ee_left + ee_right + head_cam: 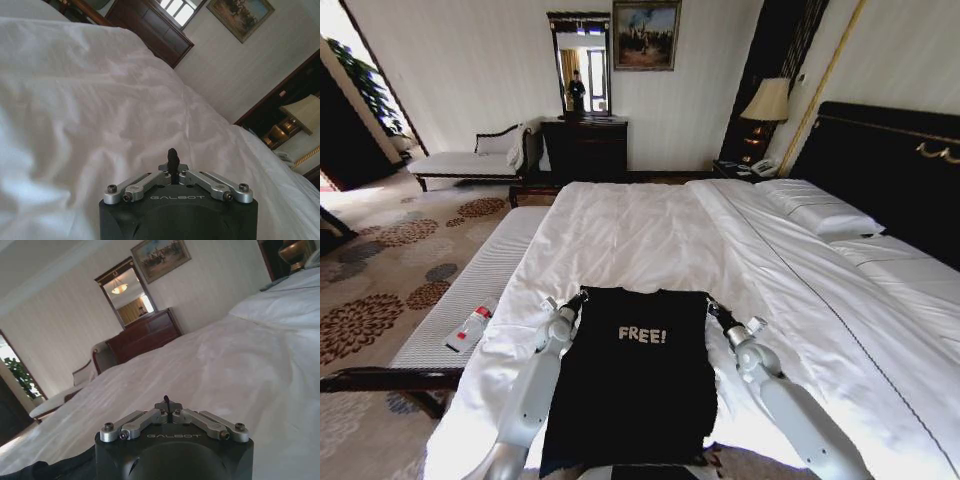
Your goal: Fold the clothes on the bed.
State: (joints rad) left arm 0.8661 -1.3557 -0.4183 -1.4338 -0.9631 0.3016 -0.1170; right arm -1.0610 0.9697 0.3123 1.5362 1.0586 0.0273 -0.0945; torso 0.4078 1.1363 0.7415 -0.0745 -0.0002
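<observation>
The clothes are one black T-shirt with white "FREE!" lettering. It hangs with its lettering towards me at the near side of the bed, held up off the white duvet. My left gripper is shut on its upper left corner and my right gripper on its upper right corner, so the top edge runs straight between them. In the left wrist view the left gripper has its fingers pressed together above the white bedding. The right wrist view shows the right gripper also pinched shut, with black fabric at the frame's edge.
A narrow white-cushioned bench runs along the bed's left side with a small red-and-white bottle on it. Pillows and the dark headboard are at the right. A dark dresser and white chaise stand by the far wall.
</observation>
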